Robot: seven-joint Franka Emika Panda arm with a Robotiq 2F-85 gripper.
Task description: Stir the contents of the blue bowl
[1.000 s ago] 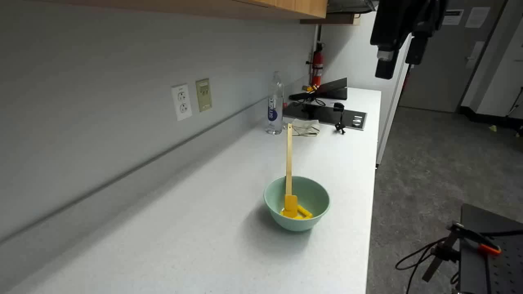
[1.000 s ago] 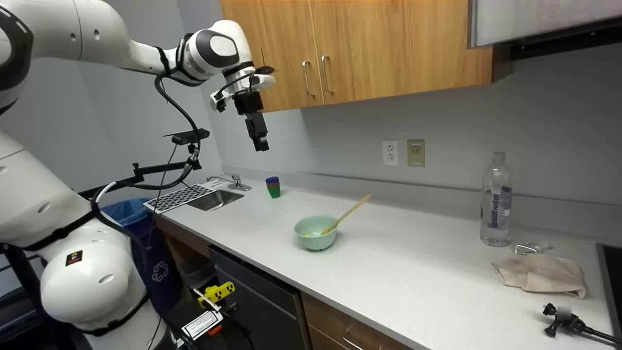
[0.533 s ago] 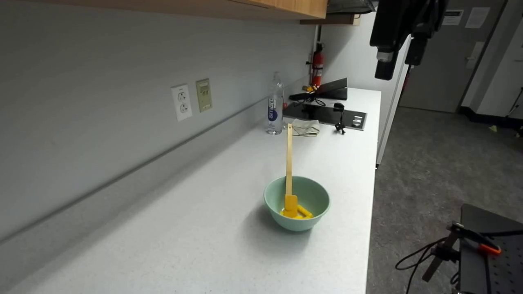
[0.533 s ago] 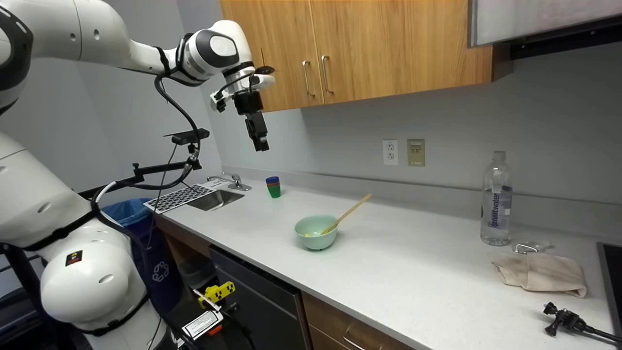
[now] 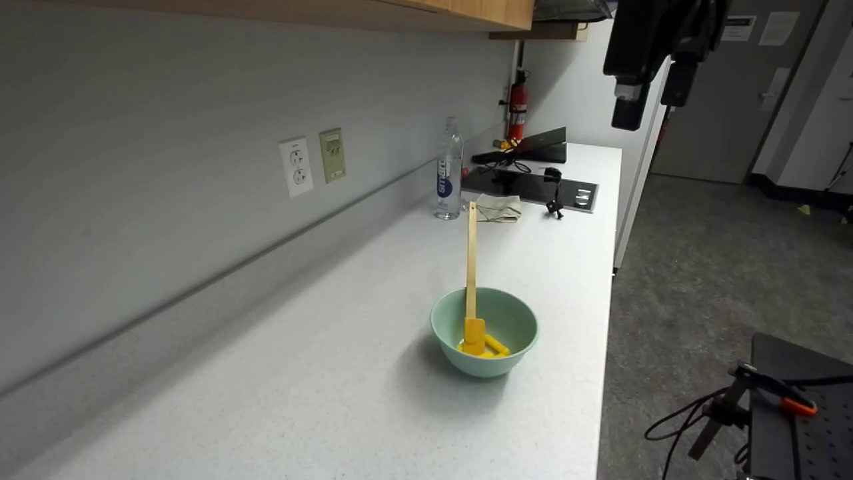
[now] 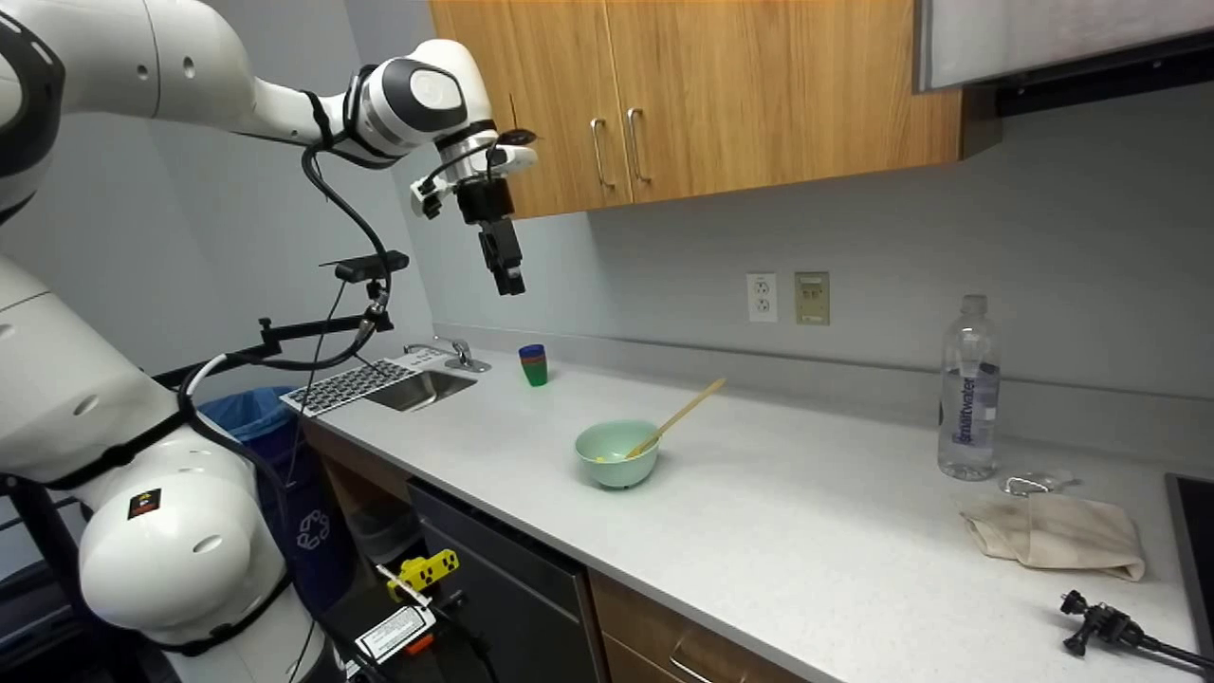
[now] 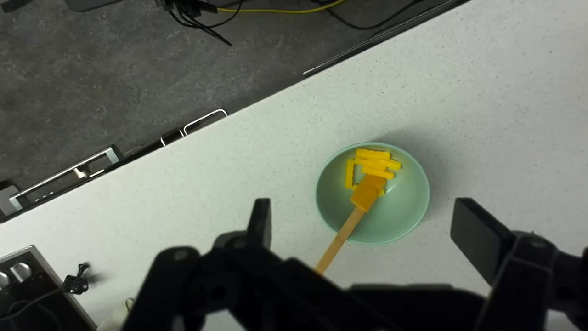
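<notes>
The blue bowl [image 7: 399, 211] stands upright on the counter and shows in both exterior views [image 5: 480, 368] [image 6: 616, 474]. The contents, several small yellow pieces [image 7: 373, 155], lie on its bottom; they also show in an exterior view [image 5: 496, 345]. A spatula leans in the bowl: its orange-yellow head [image 7: 367, 191] rests on some pieces. Its wooden handle [image 5: 471, 260] sticks out over the rim; in the wrist view my gripper hides the handle's end. My gripper [image 7: 365, 212] is open and empty, its fingers wide apart. It hangs high above the counter in both exterior views [image 5: 653, 105] [image 6: 510, 283].
A water bottle [image 6: 968, 398], a folded cloth [image 6: 1053, 536] and a black clamp mount [image 6: 1105, 626] stand or lie farther along the counter, by the cooktop [image 5: 533, 187]. Stacked cups [image 6: 533, 365] stand near the sink [image 6: 417, 389]. Wooden cabinets [image 6: 740, 95] hang above the counter.
</notes>
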